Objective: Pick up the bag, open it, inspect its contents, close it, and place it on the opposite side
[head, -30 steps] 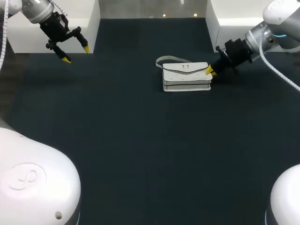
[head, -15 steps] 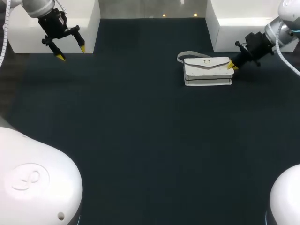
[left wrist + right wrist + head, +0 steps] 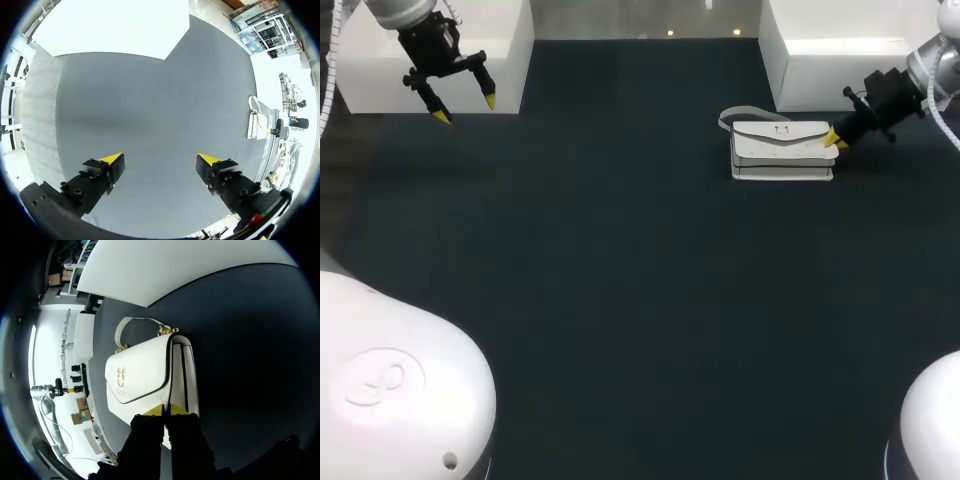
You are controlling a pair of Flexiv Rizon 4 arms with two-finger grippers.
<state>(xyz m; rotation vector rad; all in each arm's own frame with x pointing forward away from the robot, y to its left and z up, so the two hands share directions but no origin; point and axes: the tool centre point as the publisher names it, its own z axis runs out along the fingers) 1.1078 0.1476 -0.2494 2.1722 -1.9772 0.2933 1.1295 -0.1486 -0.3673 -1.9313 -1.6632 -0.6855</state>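
Observation:
A white flap bag with a gold clasp and a short handle sits at the back right of the dark table. My right gripper is at the bag's right end, its yellow tips pressed together on the edge there. In the right wrist view the bag lies just ahead of the shut gripper, its flap closed. My left gripper hangs open at the back left, far from the bag, nothing between its fingers. In the left wrist view, the left gripper is over bare table, with the bag small and far off.
A white box stands at the back left and another white box at the back right, just behind the bag. The dark tabletop stretches between them and toward the front.
My right gripper has drawn back to the right and the bag has gone with it, from the back middle to the back right. The left gripper has shifted slightly back and left, still open.

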